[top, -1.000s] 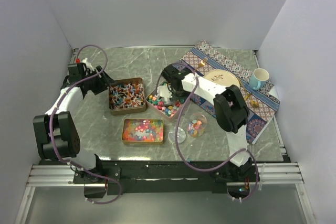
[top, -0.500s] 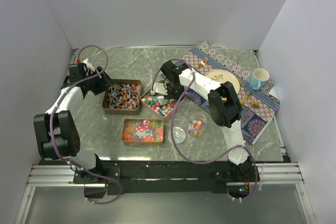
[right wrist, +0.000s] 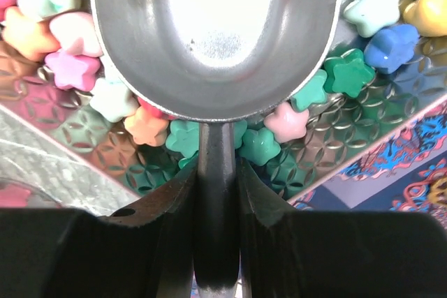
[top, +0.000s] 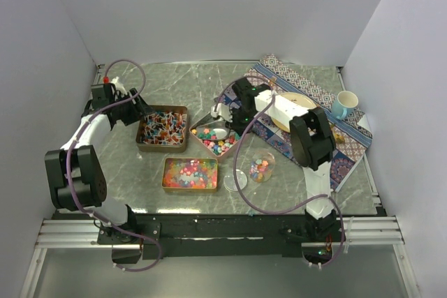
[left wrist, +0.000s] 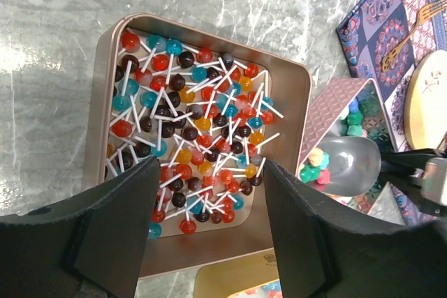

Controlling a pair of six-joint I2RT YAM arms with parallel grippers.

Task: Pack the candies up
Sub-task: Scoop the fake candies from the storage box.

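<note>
Candies [right wrist: 347, 72] lie in and around the scoop [right wrist: 216, 33]; the right gripper [right wrist: 215, 193], clamped on its handle, should tip the lip under them.

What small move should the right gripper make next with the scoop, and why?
Probably tip the scoop down and push it into the star candies. The right gripper is shut on its handle, the bowl holds some candies toward its lip, and it hangs over the candies in their tin.
</note>
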